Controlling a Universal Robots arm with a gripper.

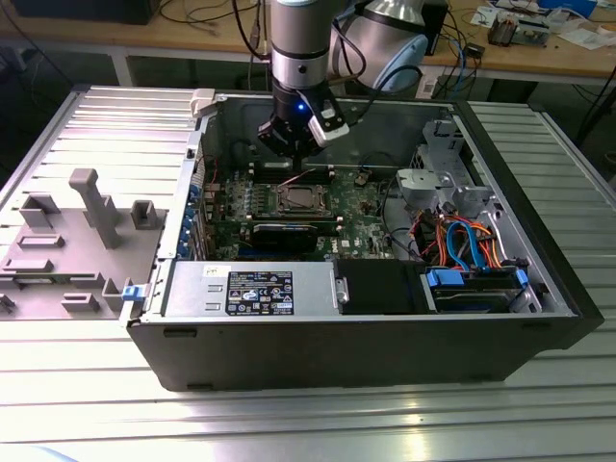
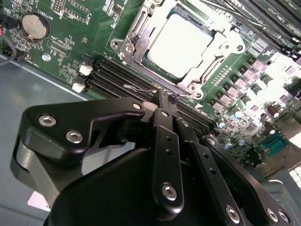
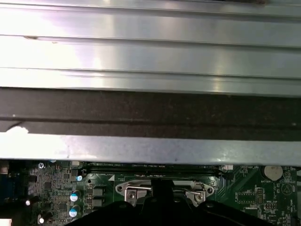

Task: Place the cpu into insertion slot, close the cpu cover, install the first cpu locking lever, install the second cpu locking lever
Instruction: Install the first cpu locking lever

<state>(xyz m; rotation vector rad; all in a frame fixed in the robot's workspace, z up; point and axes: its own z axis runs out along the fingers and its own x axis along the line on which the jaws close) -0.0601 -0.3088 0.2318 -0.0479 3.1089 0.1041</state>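
Gripper (image 2: 165,101) fingers together, above cpu cover (image 2: 141,35)

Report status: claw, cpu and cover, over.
Claw shut, empty, tips by the thin wire lever at the socket edge. Cpu seated in insertion slot, cpu cover down over it. Nothing in the way.

Ribbed metal table (image 1: 87,414) with open computer case (image 1: 366,337), perhaps grey plastic fixtures (image 1: 77,231).

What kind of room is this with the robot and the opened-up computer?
Probably a robotics lab or workshop. A robot arm reaches into an open computer case on a ridged metal table, and a workbench behind holds cables and parts.
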